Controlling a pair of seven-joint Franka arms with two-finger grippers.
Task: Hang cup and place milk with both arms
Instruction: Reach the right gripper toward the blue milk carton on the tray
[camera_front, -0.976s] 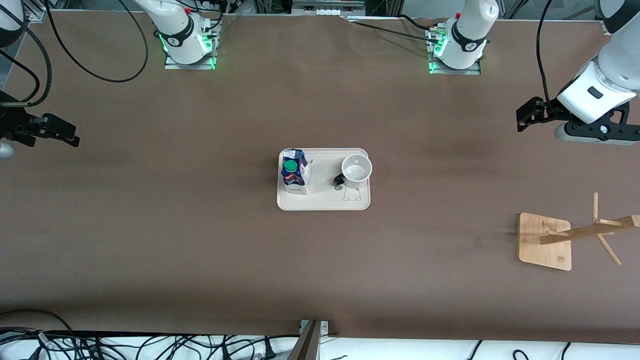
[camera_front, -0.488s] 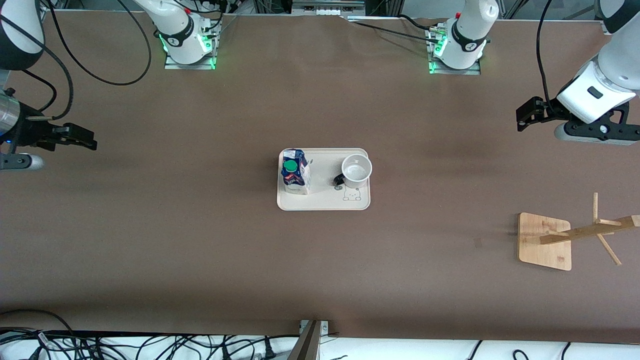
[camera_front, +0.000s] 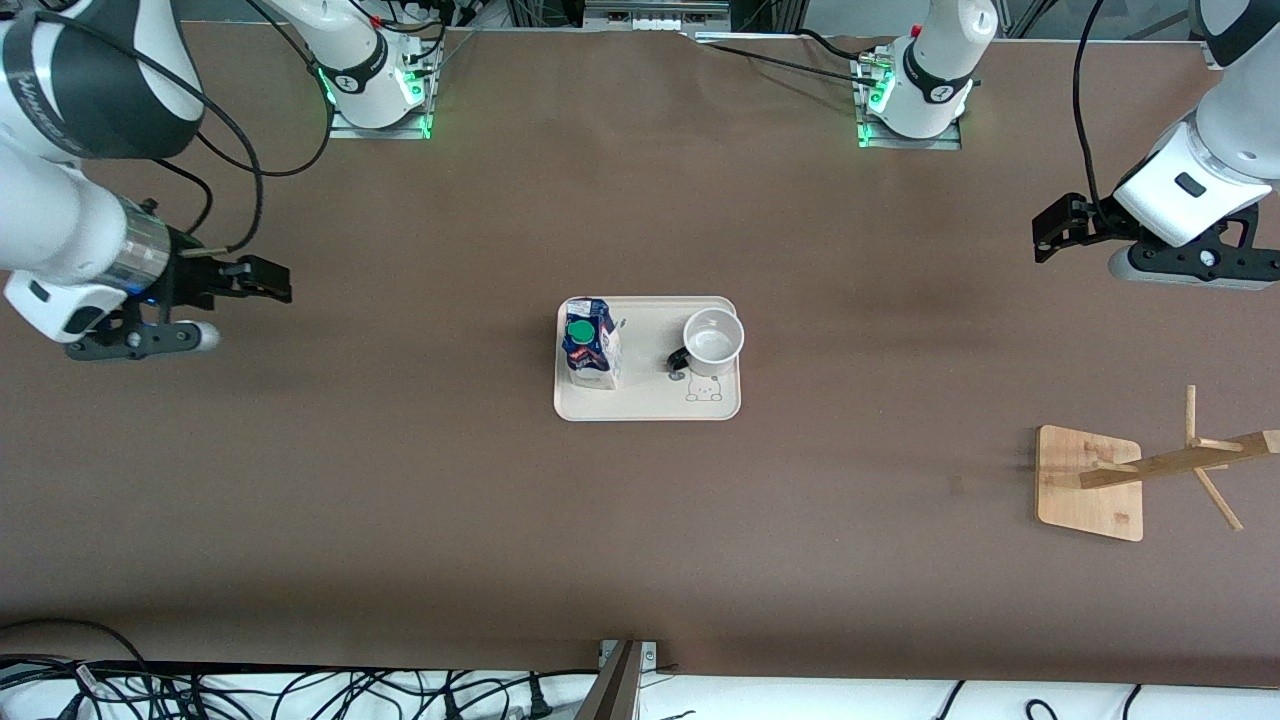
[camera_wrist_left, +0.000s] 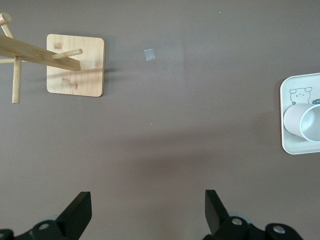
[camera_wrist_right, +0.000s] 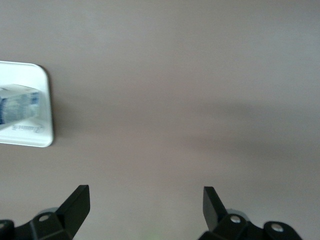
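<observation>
On the beige plastic tray (camera_front: 650, 400), the white ceramic cup (camera_front: 714, 337) is rigid; grip its rim. The blue-white milk carton (camera_front: 590, 355) is light; grip its sides. The left gripper (camera_front: 1045, 237) and right gripper (camera_front: 270, 280) hover wide open, empty

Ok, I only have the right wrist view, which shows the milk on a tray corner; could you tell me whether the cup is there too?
Observer: Yes, the cup stands upright on the tray, beside the milk, toward the left arm's end.
Operator: Which way does its handle point?
Observer: Toward the milk.
Operator: Where is the left gripper?
Observer: The left gripper hangs open over bare table, toward the left arm's end.
Operator: And the rack?
Observer: The wooden rack stands there too, nearer the front camera than the tray.
</observation>
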